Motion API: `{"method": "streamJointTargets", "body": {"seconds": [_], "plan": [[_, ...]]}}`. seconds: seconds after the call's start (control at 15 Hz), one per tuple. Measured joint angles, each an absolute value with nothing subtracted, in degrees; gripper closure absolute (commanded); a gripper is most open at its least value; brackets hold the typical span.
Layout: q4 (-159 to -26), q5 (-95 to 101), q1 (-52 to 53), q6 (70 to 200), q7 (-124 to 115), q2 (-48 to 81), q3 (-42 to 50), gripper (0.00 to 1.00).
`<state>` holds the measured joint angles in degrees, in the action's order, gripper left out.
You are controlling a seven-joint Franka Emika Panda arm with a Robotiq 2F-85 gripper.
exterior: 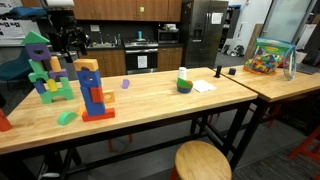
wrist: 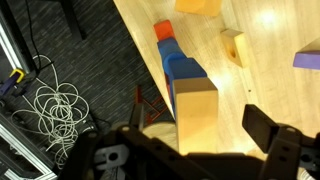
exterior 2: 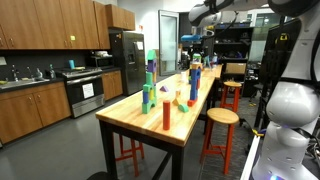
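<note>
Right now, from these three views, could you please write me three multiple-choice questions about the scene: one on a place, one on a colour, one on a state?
1. Where does the tan block sit in the block tower under the pincer?
A. at the foot
B. on top
C. in the middle

2. What colour is the lowest block of that tower?
A. red
B. white
C. green

3. How is the pincer?
A. shut on the tan block
B. shut on nothing
C. open

Answers:
1 B, since the wrist view looks down on the tan block above the blue ones.
2 A, since red shows at the tower's foot in an exterior view.
3 C, since its fingers stand wide apart in the wrist view.
</note>
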<state>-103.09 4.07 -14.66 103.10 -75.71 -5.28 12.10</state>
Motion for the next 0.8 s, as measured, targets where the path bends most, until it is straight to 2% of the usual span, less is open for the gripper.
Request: {"method": "streamJointTargets", "body": {"seconds": [0.8], "plan": [[-102.5,2.7,-14.6,103.3,-75.7,-3.8,12.6,0.0]]}}
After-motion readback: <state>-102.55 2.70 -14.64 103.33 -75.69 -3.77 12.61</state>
